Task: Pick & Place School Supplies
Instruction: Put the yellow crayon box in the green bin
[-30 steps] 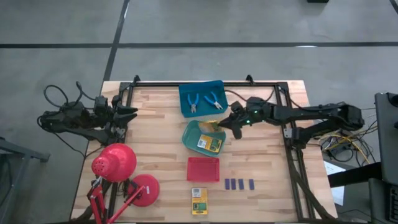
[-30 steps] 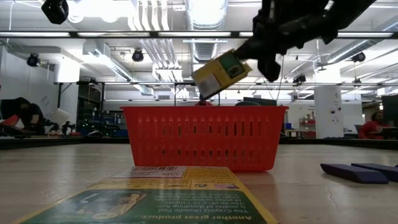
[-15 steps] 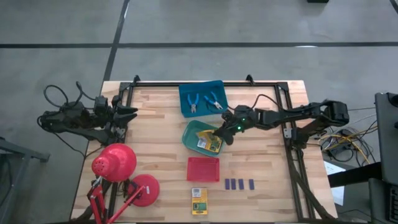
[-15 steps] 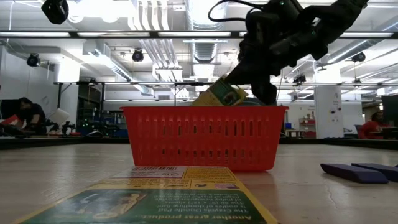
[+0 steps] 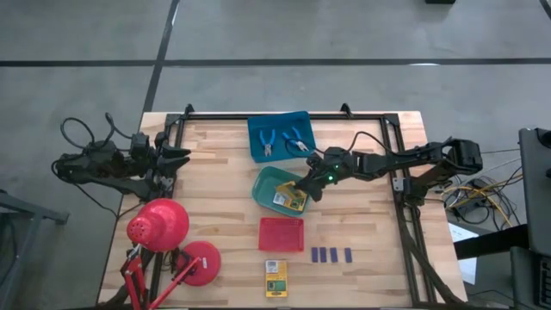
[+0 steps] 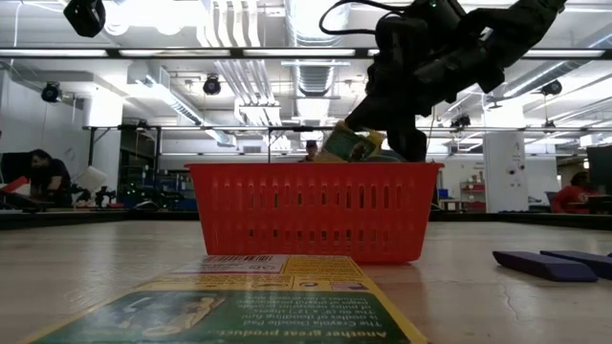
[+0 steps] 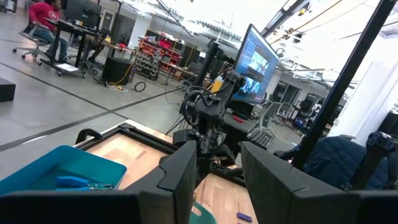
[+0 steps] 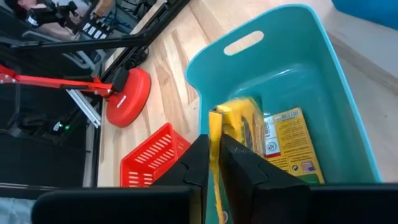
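While overhead tube lights (image 6: pixel 316 53) glow, pale wooden table (image 5: pixel 215 215) beneath trays.

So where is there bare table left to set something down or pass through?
Bare wood lies between the left gripper and the green tray, and right of the four blue blocks. It is crowded mid-table: the blue tray, the green tray under the right gripper, the red tray. The red lamp fills the near-left corner.

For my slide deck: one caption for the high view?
Right end effector lowers a yellow-and-green box into the green tray; left end effector waits at the table edge.
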Action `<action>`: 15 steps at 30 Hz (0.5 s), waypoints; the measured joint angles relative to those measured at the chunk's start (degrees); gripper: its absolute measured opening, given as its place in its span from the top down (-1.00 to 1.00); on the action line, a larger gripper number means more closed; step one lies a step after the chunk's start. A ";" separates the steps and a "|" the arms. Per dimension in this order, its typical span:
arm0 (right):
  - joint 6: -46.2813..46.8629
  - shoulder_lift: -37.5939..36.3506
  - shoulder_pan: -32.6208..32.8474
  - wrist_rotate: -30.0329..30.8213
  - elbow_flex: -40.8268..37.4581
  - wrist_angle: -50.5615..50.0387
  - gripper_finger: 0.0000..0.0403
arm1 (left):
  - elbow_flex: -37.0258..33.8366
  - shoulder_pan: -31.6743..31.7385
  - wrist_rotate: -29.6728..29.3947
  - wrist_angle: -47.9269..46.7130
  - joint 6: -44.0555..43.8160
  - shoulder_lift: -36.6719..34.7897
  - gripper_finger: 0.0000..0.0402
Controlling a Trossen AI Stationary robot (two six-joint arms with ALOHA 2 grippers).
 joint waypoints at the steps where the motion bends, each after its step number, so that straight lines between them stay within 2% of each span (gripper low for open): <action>1: 0.02 0.00 0.00 -0.15 0.00 0.00 0.79 | 0.00 0.00 0.00 0.00 0.00 -0.01 0.34; 10: -1.84 0.00 0.09 -0.90 0.00 -0.03 0.43 | 0.00 -0.02 0.00 0.02 0.01 0.00 0.34; 15: -1.97 0.02 0.09 -1.03 0.00 -0.01 0.32 | 0.00 -0.02 0.00 0.01 0.01 -0.02 0.34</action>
